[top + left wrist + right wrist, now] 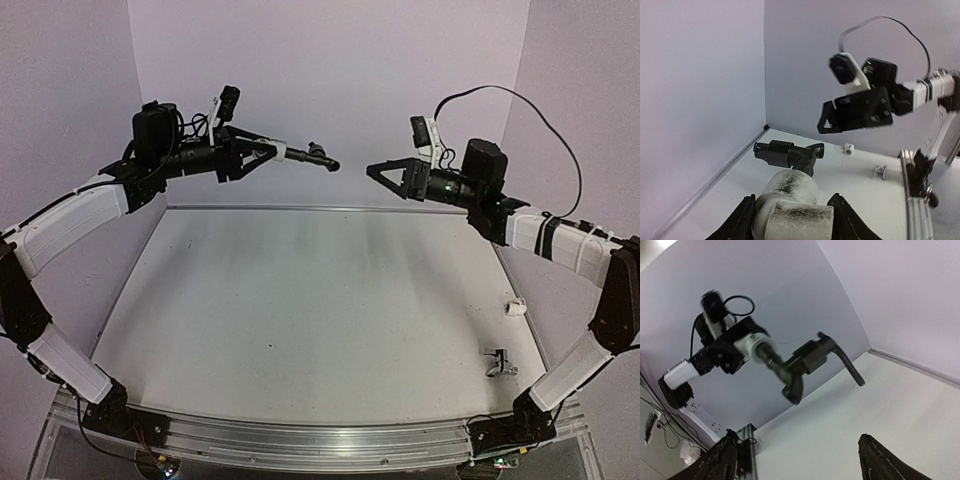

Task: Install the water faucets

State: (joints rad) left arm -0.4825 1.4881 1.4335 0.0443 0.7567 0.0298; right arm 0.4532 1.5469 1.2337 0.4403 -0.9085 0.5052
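Observation:
My left gripper (268, 151) is raised in the air and shut on a white elbow fitting (790, 187). The dark grey-black faucet (316, 157) sticks out of the fitting's far end, with its lever handle and spout showing in the left wrist view (790, 153) and the right wrist view (809, 360). My right gripper (383, 171) is open and empty, also raised, facing the dark faucet with a small gap between them. The shiny silver faucet (497, 362) lies on the table at the near right and also shows in the left wrist view (881, 171).
A small white plastic fitting (516, 308) lies near the table's right edge, beyond the silver faucet. The white table (300, 300) has walls at the back and both sides. A metal rail (320, 440) runs along the near edge by the arm bases.

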